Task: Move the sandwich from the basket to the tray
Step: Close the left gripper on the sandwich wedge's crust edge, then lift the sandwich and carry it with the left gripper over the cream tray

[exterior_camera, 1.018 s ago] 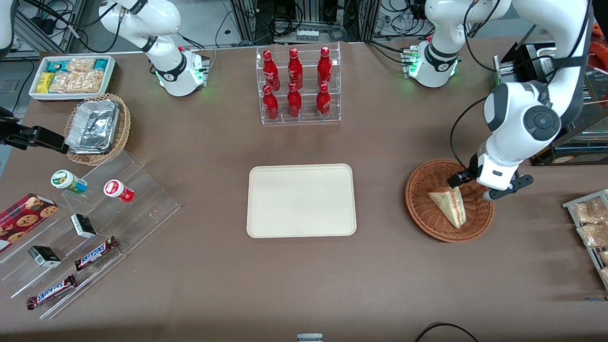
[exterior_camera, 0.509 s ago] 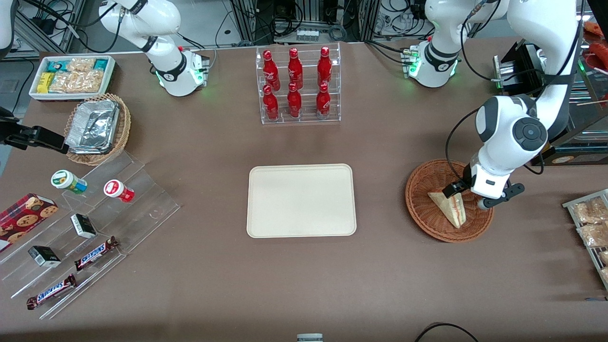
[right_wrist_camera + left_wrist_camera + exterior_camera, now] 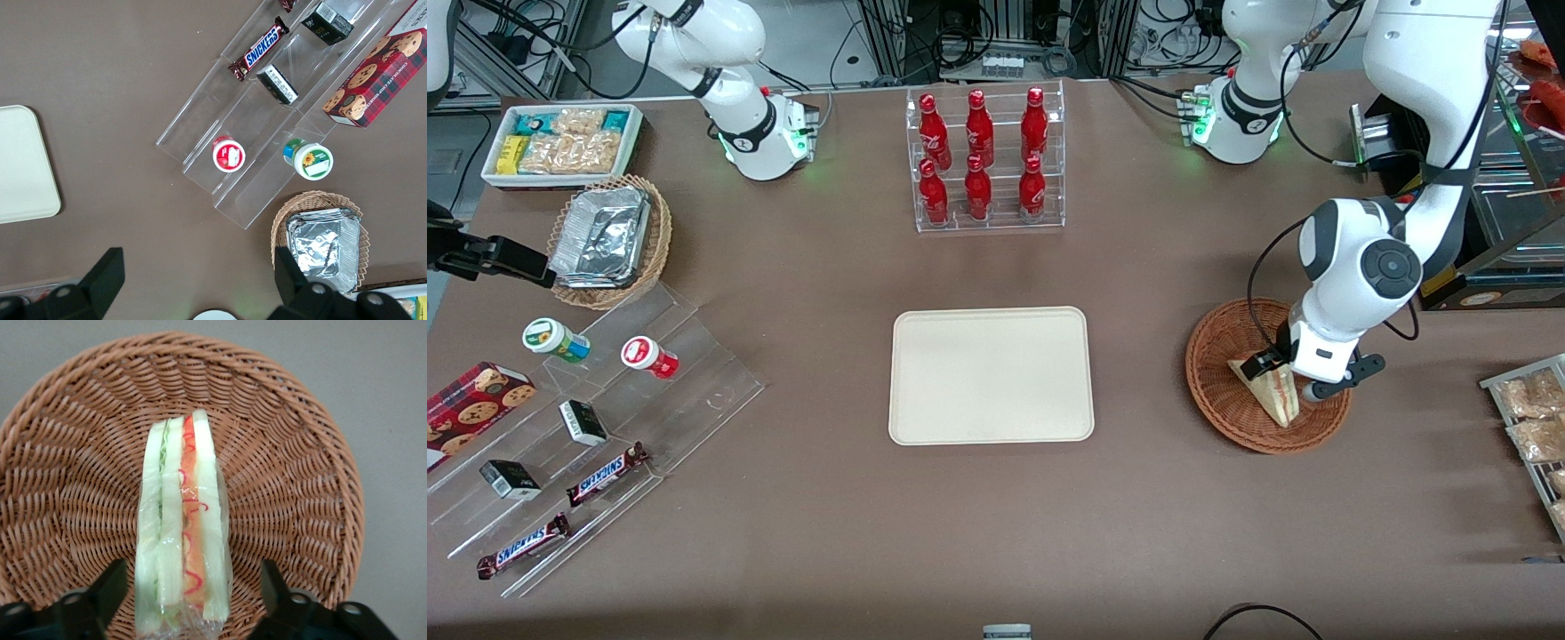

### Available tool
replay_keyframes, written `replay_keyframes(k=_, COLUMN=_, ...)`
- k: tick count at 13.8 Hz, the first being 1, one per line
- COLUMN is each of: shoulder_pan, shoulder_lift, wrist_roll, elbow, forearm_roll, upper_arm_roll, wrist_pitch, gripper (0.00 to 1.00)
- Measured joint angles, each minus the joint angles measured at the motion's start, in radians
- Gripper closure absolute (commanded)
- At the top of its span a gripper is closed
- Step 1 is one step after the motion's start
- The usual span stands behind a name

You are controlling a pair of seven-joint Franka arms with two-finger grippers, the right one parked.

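Your pincer (image 3: 190,600) hung spread wide over the sandwich (image 3: 183,533), a finger on either flank, gripping nothing. The sandwich stood on edge in the basket (image 3: 1218,391), near the table's working-arm end, with the tray (image 3: 991,374) mid-table bare. The risk I judged: the slick wrap could slide between the fingers, or an off-centre close could tip the wedge flat. Only "SNICKERS" on the bars (image 3: 605,474) read clearly.
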Motion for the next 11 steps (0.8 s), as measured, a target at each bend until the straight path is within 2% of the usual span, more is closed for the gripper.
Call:
replay_keyframes(k=5, shoulder_pan=0.0, shoulder_lift=-0.001, wrist_roll=0.016, elbow=0.008, forearm_roll=0.011, upper_arm_roll=0.0, wrist_pitch=-0.026, gripper=1.0)
replay_keyframes(k=8, shoulder_pan=-0.007, shoulder_lift=-0.023, wrist_roll=0.033, elbow=0.075, forearm_roll=0.02, upper_arm_roll=-0.003, wrist_pitch=-0.161, gripper=1.0)
replay_keyframes(k=11, shoulder_pan=-0.066, shoulder_lift=-0.061, wrist_roll=0.055, elbow=0.153, forearm_roll=0.024, upper_arm_roll=-0.01, wrist_pitch=-0.287, gripper=1.0)
